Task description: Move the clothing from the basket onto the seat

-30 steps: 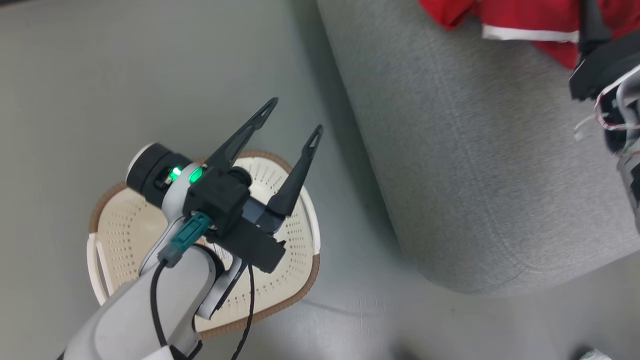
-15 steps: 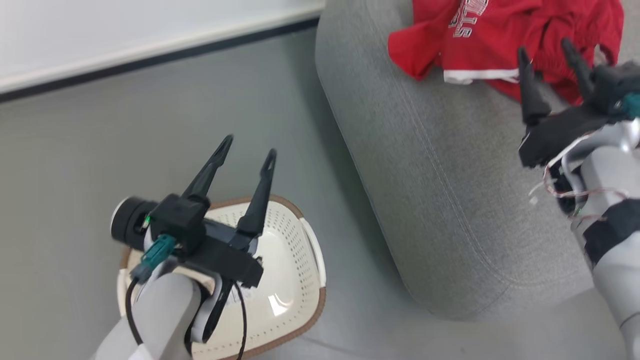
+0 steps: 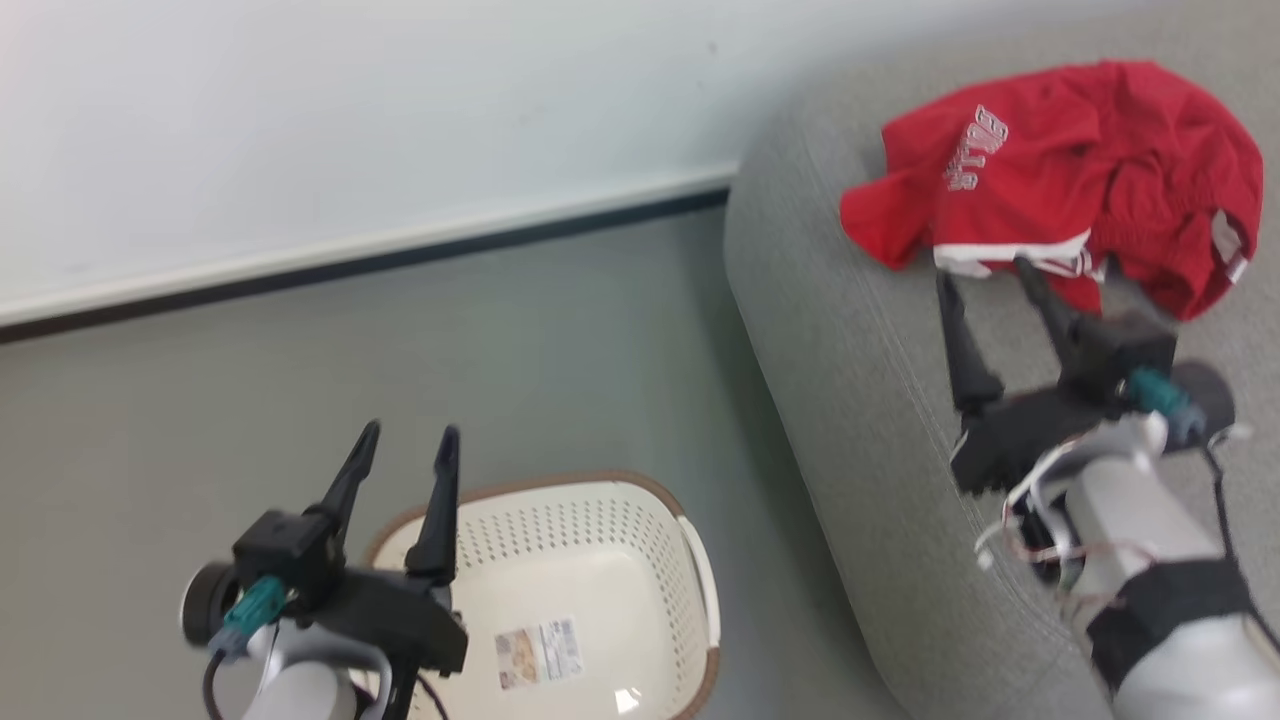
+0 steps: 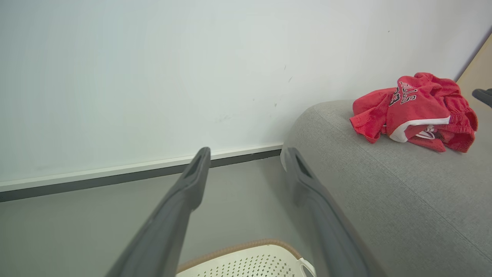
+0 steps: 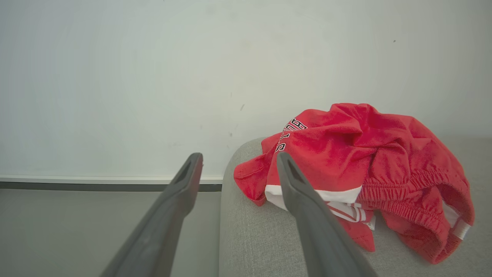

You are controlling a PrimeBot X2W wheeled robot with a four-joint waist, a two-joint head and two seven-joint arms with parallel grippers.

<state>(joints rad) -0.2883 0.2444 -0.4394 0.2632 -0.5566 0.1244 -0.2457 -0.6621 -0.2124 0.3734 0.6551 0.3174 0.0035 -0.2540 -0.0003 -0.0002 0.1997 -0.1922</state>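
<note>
Red clothing (image 3: 1060,180) lies in a crumpled heap on the grey seat (image 3: 860,420), near its rounded end. The cream basket (image 3: 560,525) stands on the floor (image 3: 500,350) beside the seat. What shows of its inside holds only a small printed sticker (image 3: 538,650), too blurred to read. The robot's right hand (image 3: 981,272) hovers over the cushion at the heap's near edge, its two dark fingers spread wide and holding nothing. The left hand (image 3: 411,432), also spread and empty, is raised above the basket's left side. Judging by the bare basket and the pile on the upholstery, the transfer looks complete, and both hands appear poised clear of the cloth, not reaching for it. White outlined lettering (image 3: 975,150) on the top garment reads "BULLS", sideways from the head camera and creased by a fold. A white tag (image 3: 1228,245) pokes out at the heap's right edge, and white-striped trim runs along a hem.
</note>
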